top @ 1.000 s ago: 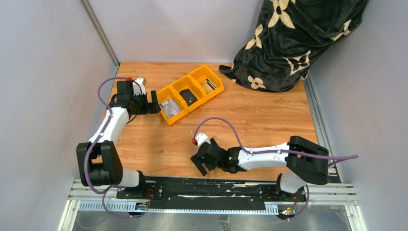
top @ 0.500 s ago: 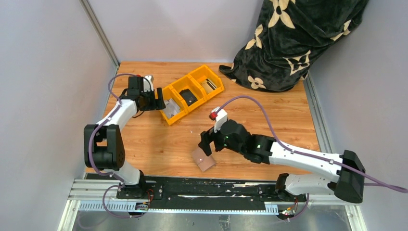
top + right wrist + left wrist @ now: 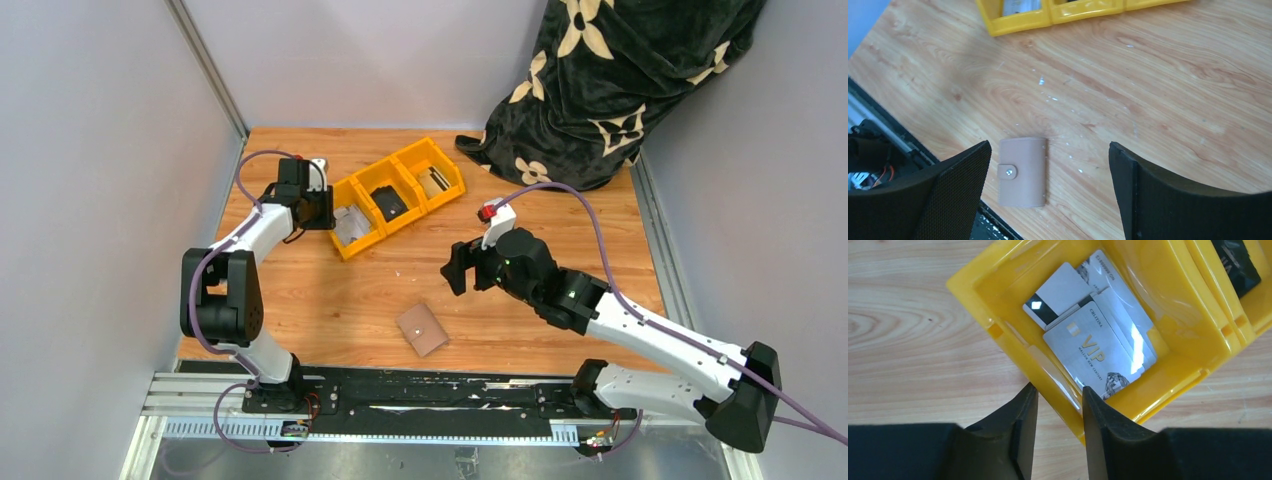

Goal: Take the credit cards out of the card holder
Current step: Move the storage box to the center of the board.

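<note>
Surface (image 3: 560, 240): it is carrying a yellow bin row (image 3: 1178, 305) at 11 o'clock and a tan wallet (image 3: 422, 330) at 6 o'clock, well apart from each other.
Right hand (image 3: 458, 277): a second ago it was working low at the near edge. Now it is hanging spread wide and empty above the middle of the surface, at 1 o'clock from the tan wallet.
Left hand (image 3: 1058, 390): it is closing in from fully spread. Its two fingers are straddling the near wall of the row's end compartment, one outside and one inside. The pictures are not showing whether the pads are pressing the wall yet.
Tan wallet: it is lying flat and snapped shut where the right hand was. It is probably the task's holder.
Lower card (image 3: 1120, 310): a pale grey-blue flat piece is lying in the end compartment under the cards. This is probably another card, though little of it is showing.
Credit cards (image 3: 1093, 350): several pale cards are overlapping in that compartment, at 3 o'clock from the left fingertips. None is being gripped.
Meaning: the wallet is now set aside. The left hand is probably gripping the bin to move it, so card removal is not yet starting.
</note>
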Tool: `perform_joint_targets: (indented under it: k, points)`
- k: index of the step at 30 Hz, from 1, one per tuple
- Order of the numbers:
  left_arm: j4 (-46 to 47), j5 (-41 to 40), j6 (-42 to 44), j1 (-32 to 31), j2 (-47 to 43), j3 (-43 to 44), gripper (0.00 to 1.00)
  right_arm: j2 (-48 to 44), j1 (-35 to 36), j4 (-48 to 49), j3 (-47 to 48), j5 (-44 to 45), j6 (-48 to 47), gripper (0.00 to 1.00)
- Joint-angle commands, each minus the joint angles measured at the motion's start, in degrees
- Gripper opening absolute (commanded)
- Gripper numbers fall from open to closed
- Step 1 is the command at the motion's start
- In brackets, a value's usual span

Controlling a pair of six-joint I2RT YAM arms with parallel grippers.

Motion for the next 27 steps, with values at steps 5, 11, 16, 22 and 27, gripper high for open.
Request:
perform_joint_targets:
  k: [5, 11, 16, 22, 27]
  points:
    - [-1.18, -0.71, 8.47, -0.68, -2.97, -0.83, 0.32, -1.51, -5.56, -5.58, 1.01, 2.92, 2.08, 0.9]
    - [-4.85, 4.01, 15.76, -3.55, -7.24, -4.18, 0.27, -0.7, -8.07, -7.09, 0.49, 3.15, 2.62, 0.88]
    - [-6.52, 3.6, 18.54, -7.9, -10.27, -6.58, 0.27, 1.51, -10.73, -9.09, -0.04, 3.57, 3.33, 0.87]
    - [-4.67, 0.97, 11.97, -11.2, -11.93, -8.36, 0.27, 2.45, -14.98, -9.53, -3.24, 3.09, 3.85, 0.86]
    - [-2.85, -1.95, 2.86, -12.43, -12.65, -10.21, 0.22, 4.15, -18.9, -10.99, -5.27, 2.47, 4.0, 0.81]
